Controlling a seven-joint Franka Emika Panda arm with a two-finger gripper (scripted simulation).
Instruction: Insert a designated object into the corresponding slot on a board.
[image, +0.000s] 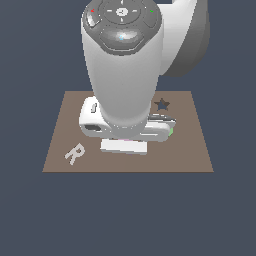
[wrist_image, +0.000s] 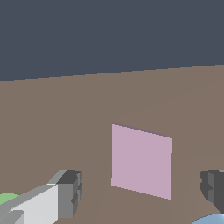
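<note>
- The robot arm hangs low over the brown board, its bulk covering the board's middle in the exterior view.
- In the wrist view, the pink tile lies flat on the board, between the two dark fingertips of the gripper.
- The gripper is open: one fingertip stands off each side of the tile, with brown board showing in both gaps, so nothing is held yet.
- In the exterior view the tile itself is hidden under the arm, so its place on the board cannot be read there.
- A dark star-shaped cutout sits toward 1 o'clock from the board's centre; a pale letter R lies toward 8 o'clock.
- The diamond slot that the tile belongs in is not visible in either view, probably covered by the arm.
- A sliver of green and a sliver of blue show at the edge of the wrist view, close beside the fingers.
- Judgement: the step in hand is grasping the tile. To do it well, keep the tile centred between the fingers, lower until the pads reach its thin edges, and close squarely on two opposite sides so it does not twist.
- Judgement: keep the fingers clear of the green and blue neighbours while closing.
</note>
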